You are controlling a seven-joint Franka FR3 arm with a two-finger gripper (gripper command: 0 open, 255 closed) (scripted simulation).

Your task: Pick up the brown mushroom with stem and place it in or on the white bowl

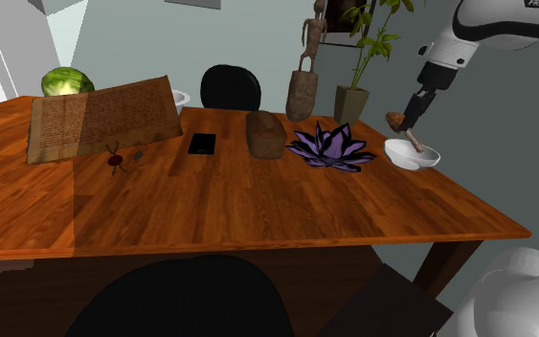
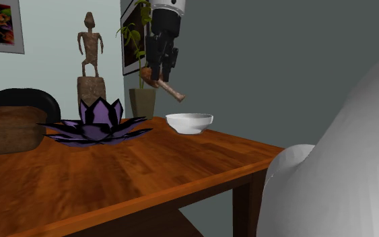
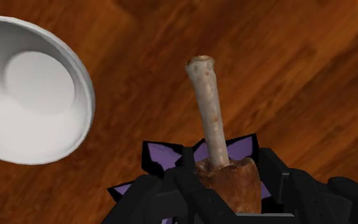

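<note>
My black gripper (image 1: 412,115) hangs in the air, shut on the cap of a brown mushroom (image 1: 403,127). The pale stem slants down out of the fingers toward the white bowl (image 1: 398,153). In the second exterior view the gripper (image 2: 158,73) holds the mushroom (image 2: 165,85) above the table, a little to the left of the bowl (image 2: 189,125) and well above its rim. In the wrist view the cap sits clasped in the gripper (image 3: 229,191), and the stem of the mushroom (image 3: 210,108) points away over bare wood. The empty bowl (image 3: 37,86) lies off to one side.
A purple spiky flower (image 1: 332,146) lies just left of the bowl, under the gripper in the wrist view. A brown loaf (image 1: 265,134), a black phone (image 1: 201,143), an open brown book (image 1: 102,117), a wooden statue (image 1: 303,81) and a potted plant (image 1: 356,91) stand on the wooden table (image 1: 258,206).
</note>
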